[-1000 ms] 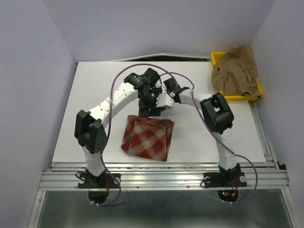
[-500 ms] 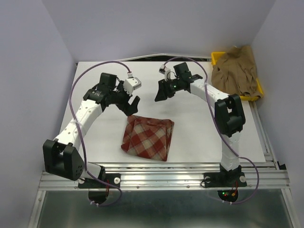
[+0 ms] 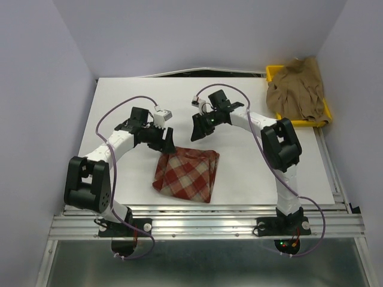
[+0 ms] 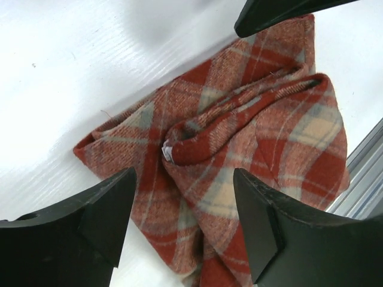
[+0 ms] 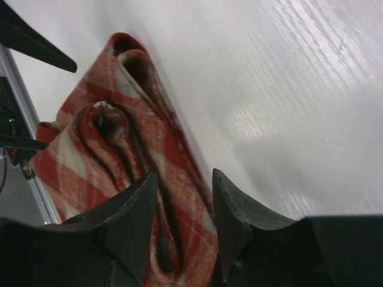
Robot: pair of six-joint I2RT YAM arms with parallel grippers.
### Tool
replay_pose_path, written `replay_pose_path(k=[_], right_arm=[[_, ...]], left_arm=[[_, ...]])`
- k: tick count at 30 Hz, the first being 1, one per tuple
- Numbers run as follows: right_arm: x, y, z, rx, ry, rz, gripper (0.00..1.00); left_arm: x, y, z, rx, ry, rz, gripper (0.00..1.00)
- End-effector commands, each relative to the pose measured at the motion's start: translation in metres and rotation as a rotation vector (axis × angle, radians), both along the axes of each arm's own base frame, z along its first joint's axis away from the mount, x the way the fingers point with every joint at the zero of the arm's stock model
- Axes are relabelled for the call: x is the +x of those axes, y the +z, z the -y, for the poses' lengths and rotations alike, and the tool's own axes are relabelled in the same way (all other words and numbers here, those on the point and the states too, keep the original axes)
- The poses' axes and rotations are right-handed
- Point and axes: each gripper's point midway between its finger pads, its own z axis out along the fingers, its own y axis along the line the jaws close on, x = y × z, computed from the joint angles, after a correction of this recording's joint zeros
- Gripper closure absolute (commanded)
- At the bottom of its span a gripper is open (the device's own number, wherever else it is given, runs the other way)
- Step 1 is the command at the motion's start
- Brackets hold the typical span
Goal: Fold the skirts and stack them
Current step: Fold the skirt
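Folding looks close to finished on the red-and-cream plaid checked fabric skirt (image 3: pixel 187 173); it lies as a compact, roughly square bundle on the white table (image 3: pixel 239 179), toward 6 o'clock of the table's middle, not far from the near edge; the wrist views show its layers lapped over one another with a few rolled, puffy edges rather than flat creases. The left gripper (image 3: pixel 166 142) hovers at about 11 o'clock of the bundle, just beside its far-left corner, fingers spread wide and holding nothing; the right gripper (image 3: pixel 196 133) hangs at about 12 o'clock of it, a little apart from the cloth, its fingers parted more narrowly and likewise empty; neither appears to pinch the fabric. The larger plain tan-brown fabric skirt (image 3: pixel 296 89) sits crumpled in the yellow plastic tray (image 3: pixel 274 73) at the table's 1 o'clock corner, spilling over the rim, not yet unfolded or laid out.

As a judgement, the step in hand is the close of the plaid fold, with both arms free above it; roughly half the task remains. The next move probably calls for one of two things: a light press to flatten the puffy top layer, or the right arm swinging toward 1 o'clock to pinch a single edge of the tan cloth and draw it out of the tray onto bare table; being larger and flared, it will likely need both grippers to spread before any fold, and room well apart from the plaid bundle so that stays undisturbed.
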Motion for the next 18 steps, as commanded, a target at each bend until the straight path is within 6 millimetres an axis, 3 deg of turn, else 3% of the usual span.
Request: replay_pose_path(k=[1,5,14,18], right_arm=[[0.014,-0.028,0.002,-0.038,-0.018,0.008,0.55],[0.007,-0.038,-0.003,-0.029,0.003,-0.024,0.57],[-0.013,-0.063,-0.008,-0.059,0.051,-0.062,0.56],[-0.017,-0.063,-0.007,-0.055,0.060,-0.070,0.56]], left_arm=[[0.006,-0.011,0.007,-0.034,0.025,-0.036,0.28],[0.001,-0.020,0.010,-0.045,-0.004,-0.085,0.36],[-0.011,-0.028,0.015,-0.078,-0.037,-0.136,0.38],[-0.016,-0.028,0.019,-0.103,-0.061,-0.152,0.37]])
